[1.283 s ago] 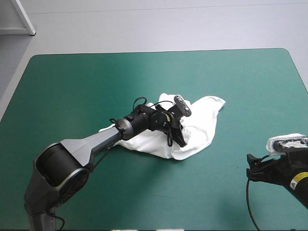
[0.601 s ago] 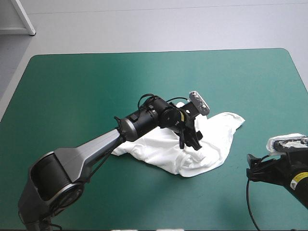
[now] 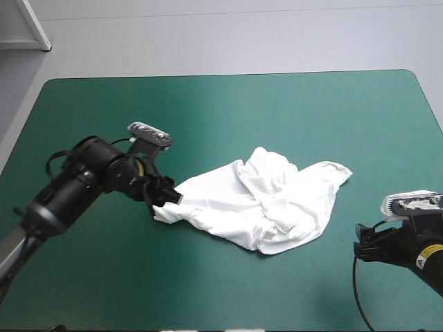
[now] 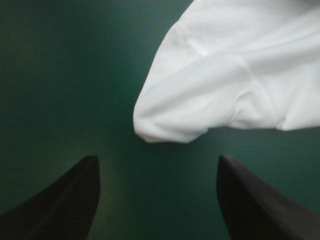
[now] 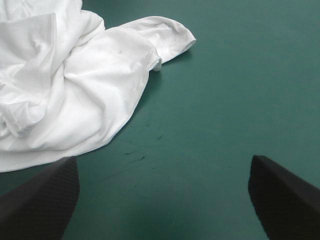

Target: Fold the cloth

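Since left gripper [image 4: 157,159] stands wide just short of T-shirt [image 4: 225,85] corner, pinch single layer only; right gripper [image 5: 164,159] wide too.

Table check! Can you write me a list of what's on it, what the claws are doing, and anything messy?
Surface: teal-green cover, smooth, holds only the T-shirt.
Job's things: T-shirt, white, a crumpled heap near the middle, not folded.
Clutter: nothing seen.
Claws: left claw open, a T-shirt corner just ahead of it, not gripped; right claw open, apart from the T-shirt.
Cables: black ones on both arms, the right arm's hanging down.
Surroundings: a white frame leg on the grey floor beyond the table's far left corner.
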Controlling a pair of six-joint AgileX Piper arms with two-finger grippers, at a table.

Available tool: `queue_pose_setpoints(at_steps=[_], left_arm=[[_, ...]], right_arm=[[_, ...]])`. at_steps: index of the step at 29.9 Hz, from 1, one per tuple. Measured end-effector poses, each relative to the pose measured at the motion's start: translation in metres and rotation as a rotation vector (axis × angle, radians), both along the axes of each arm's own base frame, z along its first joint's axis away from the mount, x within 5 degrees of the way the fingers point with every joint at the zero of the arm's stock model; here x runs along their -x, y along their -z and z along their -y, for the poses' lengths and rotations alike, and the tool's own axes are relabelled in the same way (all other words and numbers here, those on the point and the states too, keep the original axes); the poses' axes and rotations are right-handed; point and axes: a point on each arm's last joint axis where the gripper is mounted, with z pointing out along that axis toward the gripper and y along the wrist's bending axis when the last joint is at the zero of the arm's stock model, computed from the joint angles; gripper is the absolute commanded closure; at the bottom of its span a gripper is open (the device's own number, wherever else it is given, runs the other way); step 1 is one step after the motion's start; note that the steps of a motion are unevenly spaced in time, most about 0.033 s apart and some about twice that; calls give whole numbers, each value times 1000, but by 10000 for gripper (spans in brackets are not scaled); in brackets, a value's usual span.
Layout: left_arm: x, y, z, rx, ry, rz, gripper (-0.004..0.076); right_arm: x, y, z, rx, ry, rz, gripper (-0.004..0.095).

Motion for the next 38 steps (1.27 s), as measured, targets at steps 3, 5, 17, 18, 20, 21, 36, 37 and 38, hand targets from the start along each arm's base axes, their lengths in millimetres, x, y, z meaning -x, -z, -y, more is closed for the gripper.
queue_pose_setpoints(at_steps=[3,5,17,18,20,21,36,37,38], left_arm=[[15,13,-24,7,-68,-18,243],[20,29,-33,9,-92,-33,243],[-15,120,-22,125,-149,-33,244],[-20,126,-19,132,-150,-29,243],[-29,137,-14,147,-159,-31,244],[-33,142,-12,155,-163,-33,248],[-40,155,-7,169,-172,-61,731],[-40,155,-7,168,-171,-62,731],[-40,155,-7,167,-169,-63,731]], right_arm=[[0,0,0,-5,-1,-2,76],[0,0,-1,-7,-5,-5,76],[6,-11,-1,-20,-12,-17,76],[6,-12,-1,-19,-11,-17,76],[5,-11,-1,-16,-10,-24,76],[3,-11,-1,-11,-9,-34,76],[-115,11,-24,126,73,-165,167],[-127,11,-25,131,80,-173,167],[-137,14,-25,135,90,-187,167]])
